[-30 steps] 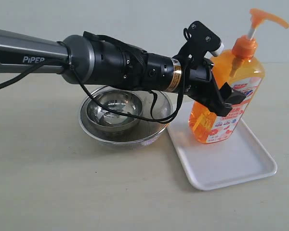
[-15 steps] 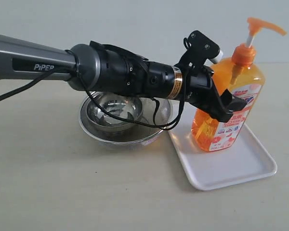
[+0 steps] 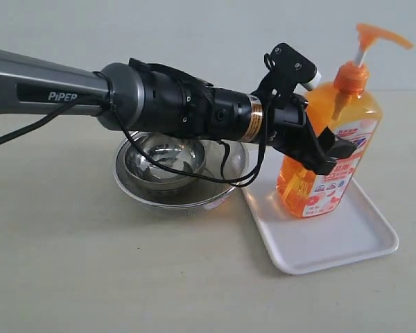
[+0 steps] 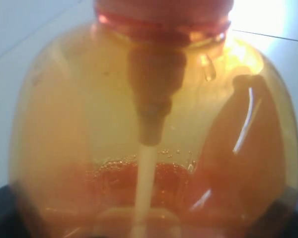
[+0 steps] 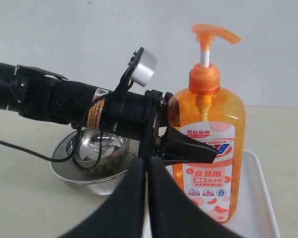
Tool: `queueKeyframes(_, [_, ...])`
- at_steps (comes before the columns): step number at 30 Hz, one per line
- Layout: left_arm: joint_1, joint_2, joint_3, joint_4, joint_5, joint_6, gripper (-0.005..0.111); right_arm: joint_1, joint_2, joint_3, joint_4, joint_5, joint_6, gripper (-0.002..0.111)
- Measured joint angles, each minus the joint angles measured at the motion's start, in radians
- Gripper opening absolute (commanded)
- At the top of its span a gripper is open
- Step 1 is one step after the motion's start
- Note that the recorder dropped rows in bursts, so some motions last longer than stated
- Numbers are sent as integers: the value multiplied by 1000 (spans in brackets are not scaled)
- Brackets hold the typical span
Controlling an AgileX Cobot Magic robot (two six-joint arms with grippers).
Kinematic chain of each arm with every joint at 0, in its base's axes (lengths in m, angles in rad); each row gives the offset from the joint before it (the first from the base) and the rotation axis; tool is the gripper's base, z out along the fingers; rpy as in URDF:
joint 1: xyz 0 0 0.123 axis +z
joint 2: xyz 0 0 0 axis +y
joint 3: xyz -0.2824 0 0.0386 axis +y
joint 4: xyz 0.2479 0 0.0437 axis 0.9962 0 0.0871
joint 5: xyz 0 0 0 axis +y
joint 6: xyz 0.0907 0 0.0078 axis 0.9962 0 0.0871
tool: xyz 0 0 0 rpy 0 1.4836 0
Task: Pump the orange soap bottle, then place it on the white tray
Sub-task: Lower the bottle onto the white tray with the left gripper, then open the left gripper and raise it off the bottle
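On tray (image 3: pixel 347 239), near its middle, bottle (image 3: pixel 319 187) sits slightly tilted, left jaws clamped across its waist; right jaws shut, empty. Judged weighty, slick, squeezable: grip flat sides mid-height.

We lose the far finger of the left gripper (image 3: pixel 331 141) behind the orange soap bottle (image 3: pixel 348 114), and the near finger covers part of the bottle's label. In the left wrist view the bottle is a blur, pump head and base out of frame. Whether the base touches the white tray (image 3: pixel 333 243) beneath it, we cannot tell.
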Motion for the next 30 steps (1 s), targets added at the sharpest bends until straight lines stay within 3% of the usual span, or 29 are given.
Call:
queueKeyframes(4, [0, 0, 0, 0, 0, 0, 19, 0, 0, 0, 0, 0, 0, 0])
queueKeyframes(10, [0, 0, 0, 0, 0, -10, 50, 0, 0, 0, 0, 0, 0, 0])
queueKeyframes(21, [0, 0, 0, 0, 0, -35, 74, 0, 0, 0, 0, 0, 0, 0])
queueKeyframes(30, [-1, -14, -15, -26, -27, -76, 75, 0, 0, 0, 2, 0, 0, 0])
